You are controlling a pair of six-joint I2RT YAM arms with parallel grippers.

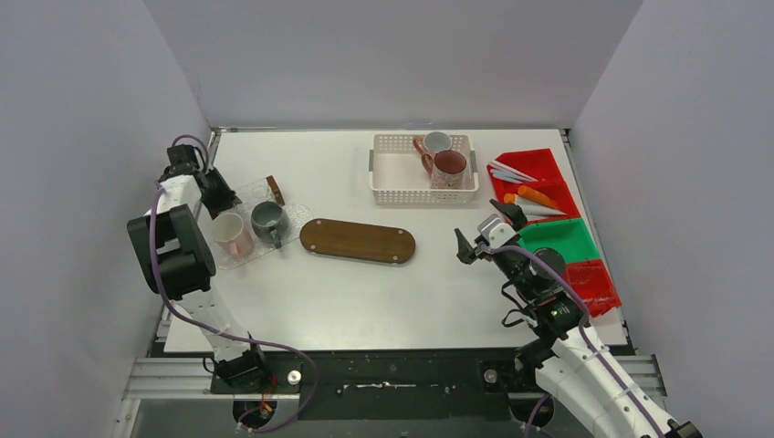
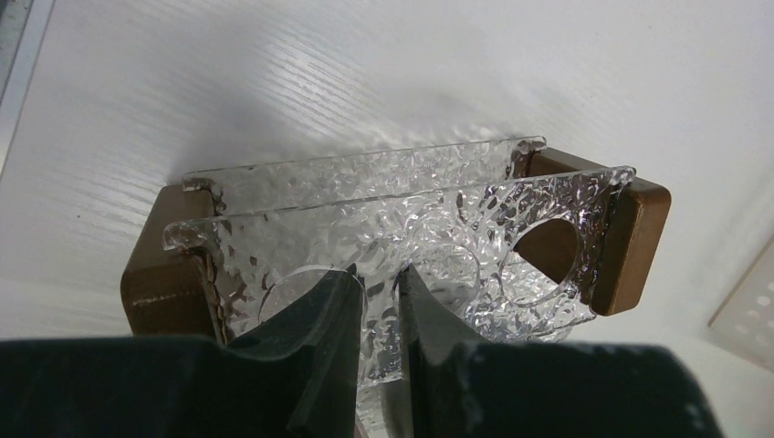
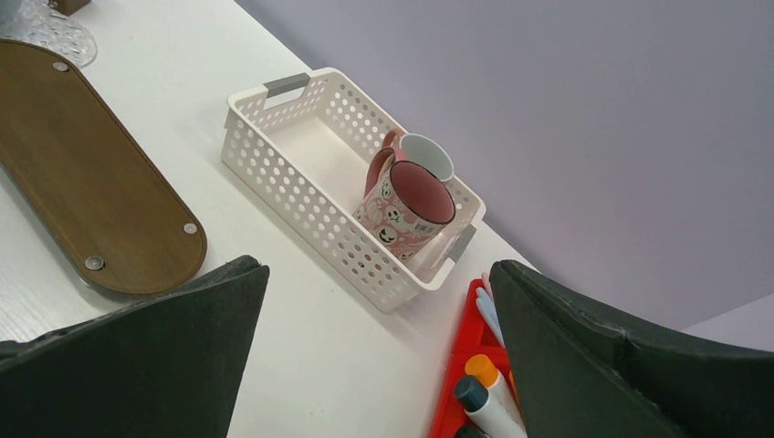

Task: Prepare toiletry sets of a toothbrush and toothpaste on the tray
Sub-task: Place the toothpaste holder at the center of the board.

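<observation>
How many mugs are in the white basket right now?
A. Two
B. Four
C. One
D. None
A: the basket holds two, a maroon mug with a white mug behind it. The pink mug and green mug stand on the glass tray.

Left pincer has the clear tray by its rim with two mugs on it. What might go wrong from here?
1. The left pincer grips only the thin rim of the clear tray; it may slip or tilt.
2. A tilt could slide or tip the pink mug and green mug.
3. The wooden board lies close beside the tray; dragging that way might knock it.
</observation>
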